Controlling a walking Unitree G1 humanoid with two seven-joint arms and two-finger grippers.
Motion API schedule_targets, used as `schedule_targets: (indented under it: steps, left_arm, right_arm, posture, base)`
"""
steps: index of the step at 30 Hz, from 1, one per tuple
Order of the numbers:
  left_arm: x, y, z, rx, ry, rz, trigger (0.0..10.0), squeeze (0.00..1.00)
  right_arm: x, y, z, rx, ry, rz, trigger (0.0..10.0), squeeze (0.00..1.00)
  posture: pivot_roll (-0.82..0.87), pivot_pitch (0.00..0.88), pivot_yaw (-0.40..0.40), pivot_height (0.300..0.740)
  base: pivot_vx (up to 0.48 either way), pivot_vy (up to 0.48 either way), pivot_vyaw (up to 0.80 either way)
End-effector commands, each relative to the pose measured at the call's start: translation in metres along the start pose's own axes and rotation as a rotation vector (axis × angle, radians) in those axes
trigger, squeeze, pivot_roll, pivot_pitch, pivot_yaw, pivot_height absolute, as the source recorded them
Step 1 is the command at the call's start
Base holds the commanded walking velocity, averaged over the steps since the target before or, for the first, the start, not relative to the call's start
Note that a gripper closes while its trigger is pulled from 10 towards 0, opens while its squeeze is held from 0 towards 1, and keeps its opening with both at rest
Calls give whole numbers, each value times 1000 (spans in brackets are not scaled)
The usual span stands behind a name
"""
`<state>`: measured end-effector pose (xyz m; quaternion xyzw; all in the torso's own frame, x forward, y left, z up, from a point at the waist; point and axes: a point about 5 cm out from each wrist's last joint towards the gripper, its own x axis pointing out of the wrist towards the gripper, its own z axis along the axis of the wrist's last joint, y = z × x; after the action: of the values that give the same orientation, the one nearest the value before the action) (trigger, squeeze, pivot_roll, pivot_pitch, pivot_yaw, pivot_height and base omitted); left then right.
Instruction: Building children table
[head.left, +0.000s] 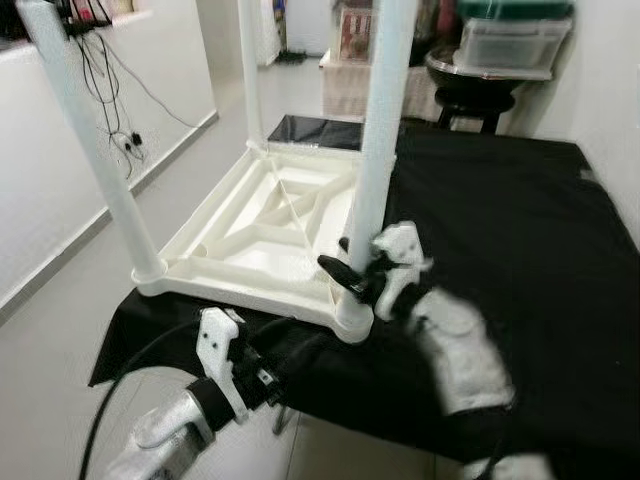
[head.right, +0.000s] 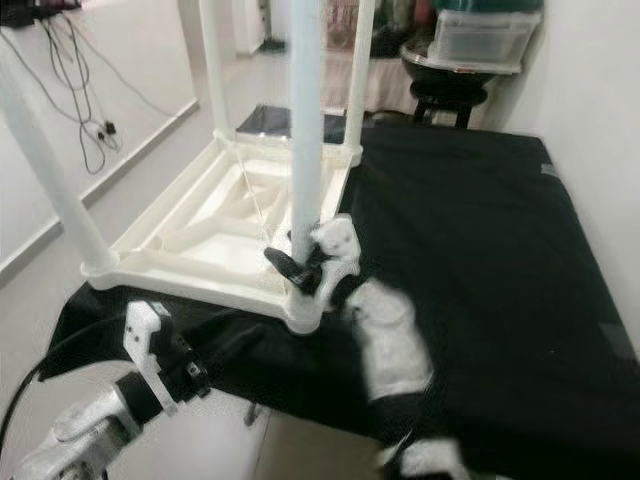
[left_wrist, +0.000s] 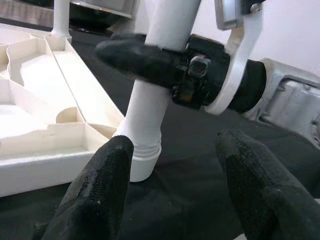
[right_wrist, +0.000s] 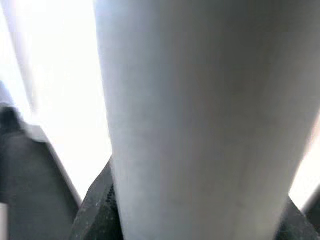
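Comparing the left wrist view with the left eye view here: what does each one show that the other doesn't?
Left wrist view alone: the threaded collar where the near table leg enters its corner socket, and the left gripper seen along its own spread fingers, aimed at that joint without touching it.

Left eye view alone: the whole upturned white tabletop on the black cloth, other legs standing up, cables on the wall, and a dark stool behind.

Both: the right gripper clamped around the near leg just above the socket.

No readable text anywhere right now: no label, brand, number or sign comes through on anything in these views.
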<state>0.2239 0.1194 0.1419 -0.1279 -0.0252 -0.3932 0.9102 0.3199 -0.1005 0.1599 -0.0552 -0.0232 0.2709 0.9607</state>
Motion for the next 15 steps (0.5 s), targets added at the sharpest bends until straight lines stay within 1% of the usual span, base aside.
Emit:
schedule_targets:
  steps: [1, 2, 3, 4, 5, 6, 8, 9, 11, 12, 13, 14, 15]
  left_arm:
    - [-3, 4, -1, -5, 12, 8, 10000, 0]
    - [-3, 4, -1, -5, 12, 8, 10000, 0]
    - [-2, 4, -1, -5, 11, 6, 10000, 0]
    - [-1, 5, -1, -2, 12, 3, 10000, 0]
    - [-1, 5, -1, -2, 12, 3, 10000, 0]
    - [0, 6, -1, 1, 9, 7, 10000, 0]
    - [1, 6, -1, 3, 1, 18, 10000, 0]
    - [1, 7, -1, 6, -7, 30, 10000, 0]
    - [2, 7, -1, 6, -8, 30, 10000, 0]
    - [2, 6, -1, 5, -8, 28, 10000, 0]
    - [3, 6, -1, 5, -7, 27, 10000, 0]
    - [3, 6, -1, 3, -6, 23, 10000, 0]
    - [3, 6, -1, 3, -6, 23, 10000, 0]
  right_arm:
    - [-3, 7, -12, -84, 91, -8, 0, 0]
    - [-3, 7, -12, -84, 91, -8, 0, 0]
    - [0, 3, -19, -56, 128, 19, 0, 0]
    - [4, -3, -21, -4, 140, 15, 0, 0]
    - [4, -3, -21, -4, 140, 15, 0, 0]
    - [7, -4, -24, 18, 154, 19, 0, 0]
    - [7, -5, -24, 7, 155, 18, 0, 0]
    - [6, -7, -23, 10, 149, 8, 10000, 0]
    - [6, -9, -22, 24, 148, -5, 10000, 0]
    - [5, -9, -20, 70, 127, 17, 10000, 86]
    - [4, -6, -17, 99, 115, 11, 10000, 86]
    - [4, -6, -14, 127, 102, 32, 10000, 1000]
    - [4, -6, -14, 127, 102, 32, 10000, 1000]
  posture:
    - [-59, 58, -1, 740]
    - [-59, 58, -1, 740]
    - [-45, 51, -20, 740]
    - [-40, 44, -27, 740]
    - [-40, 44, -27, 740]
    - [-44, 43, -24, 740]
    - [-38, 46, -27, 740]
    - [-40, 40, -28, 740]
    - [-40, 40, -28, 740]
    - [-39, 40, -25, 740]
    - [-39, 40, -25, 740]
    - [-36, 40, -24, 740]
    - [-36, 40, -24, 740]
  base:
    - [0, 0, 0]
    - [0, 0, 0]
    - [0, 0, 0]
    - [0, 0, 0]
    - [0, 0, 0]
    - [0, 0, 0]
    - [0, 0, 0]
    - [0, 0, 0]
    - [0, 0, 0]
    - [0, 0, 0]
    - [0, 0, 0]
    - [0, 0, 0]
    - [0, 0, 0]
